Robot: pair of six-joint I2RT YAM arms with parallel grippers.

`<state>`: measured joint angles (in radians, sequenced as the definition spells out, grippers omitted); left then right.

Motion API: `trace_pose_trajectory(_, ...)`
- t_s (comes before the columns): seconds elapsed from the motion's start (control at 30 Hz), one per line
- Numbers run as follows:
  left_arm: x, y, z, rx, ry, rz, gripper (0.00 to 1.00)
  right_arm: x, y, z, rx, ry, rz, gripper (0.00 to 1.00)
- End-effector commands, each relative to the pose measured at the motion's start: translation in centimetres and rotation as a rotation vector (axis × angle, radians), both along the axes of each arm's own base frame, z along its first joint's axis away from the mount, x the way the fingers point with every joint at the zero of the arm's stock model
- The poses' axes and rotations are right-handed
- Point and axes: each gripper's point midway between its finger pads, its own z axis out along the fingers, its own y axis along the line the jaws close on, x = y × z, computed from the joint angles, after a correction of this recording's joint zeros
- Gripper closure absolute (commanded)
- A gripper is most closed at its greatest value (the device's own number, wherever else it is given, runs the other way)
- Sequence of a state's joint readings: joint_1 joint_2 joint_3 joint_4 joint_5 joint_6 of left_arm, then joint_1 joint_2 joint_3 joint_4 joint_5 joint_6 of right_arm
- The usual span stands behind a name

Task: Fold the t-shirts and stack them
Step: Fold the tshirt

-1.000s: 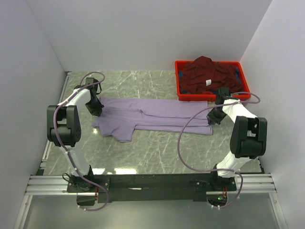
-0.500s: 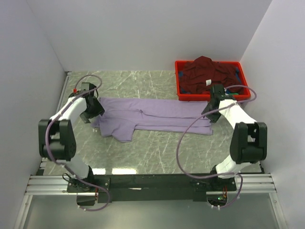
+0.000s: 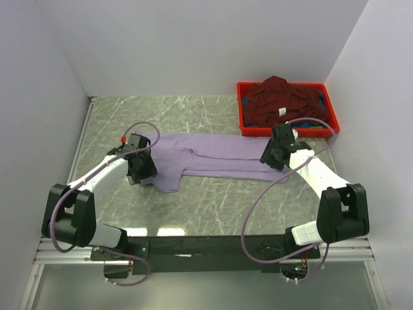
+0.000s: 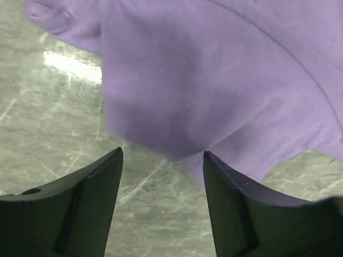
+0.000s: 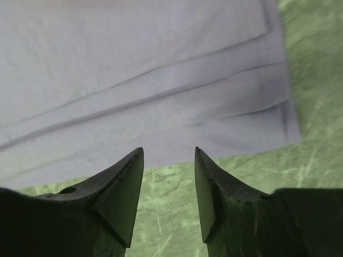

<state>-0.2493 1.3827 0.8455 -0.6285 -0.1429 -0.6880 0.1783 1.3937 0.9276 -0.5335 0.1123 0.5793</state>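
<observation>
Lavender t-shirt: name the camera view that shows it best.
Top external: it shows the lavender t-shirt laid out at nearly full length. The left wrist view catches only one corner close up; the right wrist view only its layered edge.

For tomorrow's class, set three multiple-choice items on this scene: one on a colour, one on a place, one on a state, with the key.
1. What colour is the spread t-shirt on the table? A lavender B green C white
2. Where does the maroon t-shirt lie? A on the table B in the red crate C over an arm
3. How are the left hand and right hand? A both shut B one shut C both open, empty
Key: 1 A, plainly lavender; 2 B, heaped inside the crate; 3 C, fingers parted, nothing between.
</observation>
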Motion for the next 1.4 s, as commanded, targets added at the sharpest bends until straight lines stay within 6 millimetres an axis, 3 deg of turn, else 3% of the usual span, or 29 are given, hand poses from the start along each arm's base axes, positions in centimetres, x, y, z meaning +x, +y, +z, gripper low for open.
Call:
trace_pose_trajectory(0.0, 1.7, -1.0, 0.2, -0.016, -0.068, 0.010, 0.35, 1.0, 1.9, 0.7, 0.039, -0.063, 0.071, 0.50)
trace_pose_trajectory(0.13, 2.2, -1.3, -0.6, -0.012, -0.056, -0.001, 0.42, 0.8, 2.9, 0.4, 0.050, -0.056, 0.113, 0.50)
trace_pose_trajectory(0.23, 2.3, -1.7, -1.0, -0.004, -0.042, -0.016, 0.60, 0.6, 3.2, 0.1, 0.047, -0.047, 0.129, 0.50)
trace_pose_trajectory(0.33, 2.4, -1.7, -0.6, 0.013, -0.043, -0.020, 0.71, 0.5, 3.1, 0.1, 0.044, -0.048, 0.132, 0.51)
trace_pose_trajectory(0.47, 3.8, -1.6, 1.6, 0.031, -0.082, -0.026, 0.94, 0.5, 3.1, 0.3, 0.040, -0.052, 0.135, 0.51)
trace_pose_trajectory(0.53, 4.2, -1.5, 2.4, 0.054, -0.073, -0.043, 0.98, 0.6, 3.1, 0.7, 0.035, -0.058, 0.144, 0.51)
trace_pose_trajectory(0.57, 5.5, -1.7, 4.0, 0.053, -0.109, -0.046, 0.98, 0.6, 3.0, 0.7, 0.030, -0.057, 0.149, 0.51)
trace_pose_trajectory(0.6, 5.9, -1.8, 4.1, 0.068, -0.096, -0.068, 0.98, 0.6, 3.0, 0.9, 0.027, -0.058, 0.153, 0.51)
trace_pose_trajectory(0.63, 7.3, -2.1, 5.6, 0.067, -0.131, -0.078, 0.97, 0.6, 2.9, 0.9, 0.022, -0.056, 0.155, 0.51)
trace_pose_trajectory(0.73, 9.9, -2.5, 6.5, 0.100, -0.137, -0.113, 0.94, 0.7, 3.0, 0.8, 0.013, -0.051, 0.177, 0.51)
trace_pose_trajectory(0.8, 11.6, -2.6, 5.6, 0.131, -0.114, -0.136, 0.91, 1.0, 3.2, 0.7, 0.011, -0.045, 0.198, 0.51)
trace_pose_trajectory(0.83, 13.0, -3.0, 6.7, 0.131, -0.137, -0.140, 0.89, 1.1, 3.4, 0.7, 0.016, -0.041, 0.211, 0.51)
trace_pose_trajectory(0.87, 13.9, -3.1, 6.6, 0.137, -0.133, -0.139, 0.87, 1.5, 3.6, 1.1, 0.017, -0.045, 0.227, 0.51)
trace_pose_trajectory(0.9, 14.7, -3.5, 5.3, 0.143, -0.101, -0.153, 0.85, 1.5, 3.9, 0.7, 0.016, -0.029, 0.239, 0.51)
trace_pose_trajectory(0.93, 16.4, -4.2, 6.4, 0.132, -0.137, -0.158, 0.79, 1.7, 4.1, 0.8, 0.016, -0.030, 0.250, 0.51)
trace_pose_trajectory(1.0, 18.7, -4.8, 6.0, 0.135, -0.153, -0.160, 0.68, 2.2, 4.6, 1.1, 0.011, -0.033, 0.273, 0.51)
trace_pose_trajectory(1.1, 20.3, -4.9, 5.0, 0.155, -0.141, -0.153, 0.55, 2.7, 5.6, 1.2, 0.004, -0.034, 0.309, 0.52)
trace_pose_trajectory(1.23, 21.1, -4.9, 6.4, 0.139, -0.187, -0.125, 0.25, 2.5, 8.2, 1.2, 0.042, -0.019, 0.413, 0.58)
trace_pose_trajectory(1.3, 20.5, -4.4, 7.5, 0.112, -0.234, -0.089, 0.17, 2.1, 10.1, 0.8, 0.051, -0.012, 0.471, 0.60)
trace_pose_trajectory(1.37, 19.9, -3.4, 8.2, 0.079, -0.265, -0.048, 0.16, 2.0, 11.4, 0.6, 0.053, -0.017, 0.504, 0.62)
